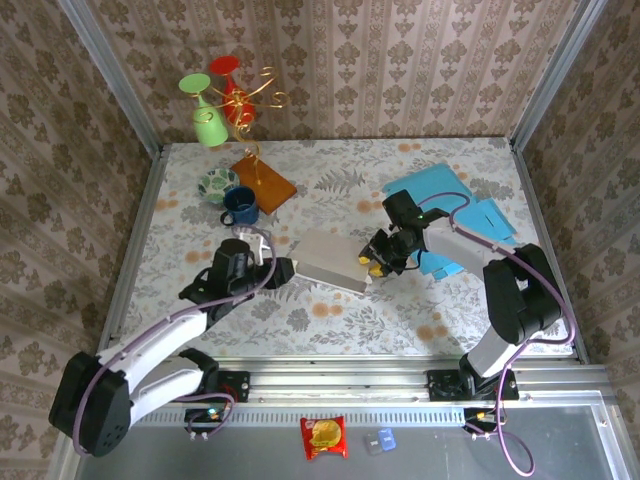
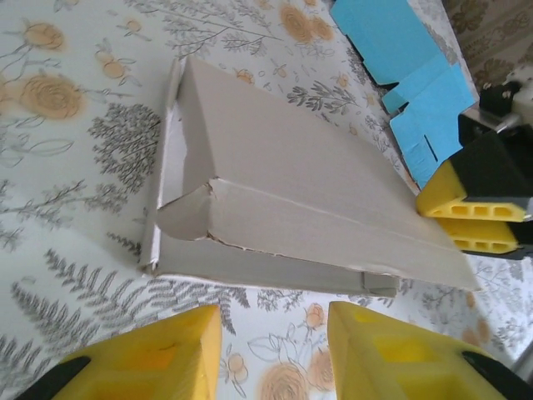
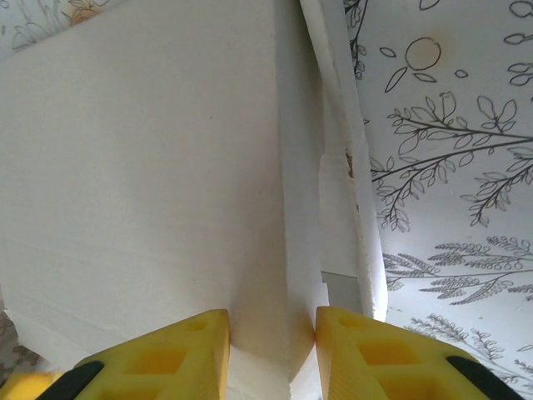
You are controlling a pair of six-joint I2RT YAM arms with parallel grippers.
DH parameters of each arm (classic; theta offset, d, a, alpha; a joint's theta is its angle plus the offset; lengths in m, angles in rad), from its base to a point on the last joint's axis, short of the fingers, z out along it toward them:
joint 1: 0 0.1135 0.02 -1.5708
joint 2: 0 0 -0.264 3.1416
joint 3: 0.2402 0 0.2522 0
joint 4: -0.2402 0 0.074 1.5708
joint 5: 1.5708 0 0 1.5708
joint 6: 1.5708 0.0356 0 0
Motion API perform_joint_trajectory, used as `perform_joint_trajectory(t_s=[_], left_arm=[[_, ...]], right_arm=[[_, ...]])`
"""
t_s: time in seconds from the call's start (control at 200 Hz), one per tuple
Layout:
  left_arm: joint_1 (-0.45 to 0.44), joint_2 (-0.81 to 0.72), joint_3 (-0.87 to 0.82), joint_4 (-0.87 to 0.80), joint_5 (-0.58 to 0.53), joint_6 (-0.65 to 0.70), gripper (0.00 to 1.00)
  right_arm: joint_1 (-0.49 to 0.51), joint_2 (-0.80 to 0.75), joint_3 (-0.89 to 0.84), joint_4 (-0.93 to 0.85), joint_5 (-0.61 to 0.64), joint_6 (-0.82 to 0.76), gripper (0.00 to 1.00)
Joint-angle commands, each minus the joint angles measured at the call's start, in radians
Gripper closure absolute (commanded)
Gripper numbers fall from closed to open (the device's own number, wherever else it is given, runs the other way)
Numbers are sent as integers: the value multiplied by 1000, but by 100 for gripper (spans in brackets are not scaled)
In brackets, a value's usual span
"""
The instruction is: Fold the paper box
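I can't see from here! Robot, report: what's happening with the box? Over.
Left gripper open, short of box. Right gripper shut on box edge. Blue sheets lie apart, further right.

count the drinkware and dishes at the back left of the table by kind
stemmed glasses hanging on the gold rack: 2 (green glass, red glass)
blue mug: 1
patterned bowl: 1
total: 4

Left arm (image 1: pixel 160 350) and right arm (image 1: pixel 488 352): white links, black joints, lavender cables (image 1: pixel 548 265). Fingers (image 2: pixel 150 358) are yellow, black-backed.
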Motion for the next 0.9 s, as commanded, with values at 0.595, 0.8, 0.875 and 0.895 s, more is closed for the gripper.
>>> perform_joint_trajectory(t_s=[0.595,0.8,0.875,0.895], left_arm=[[136,606,612,-417,160,240,49],[107,716,624,-410,174,280,49],[73,729,612,-411,153,287,49],[70,730,610,-413,145,286,49]], right_arm=[[7,62,88,-170,99,-242,54],[5,81,86,-155,94,-267,46],[4,94,83,-149,90,-275,45],[2,96,82,-145,90,-276,45]])
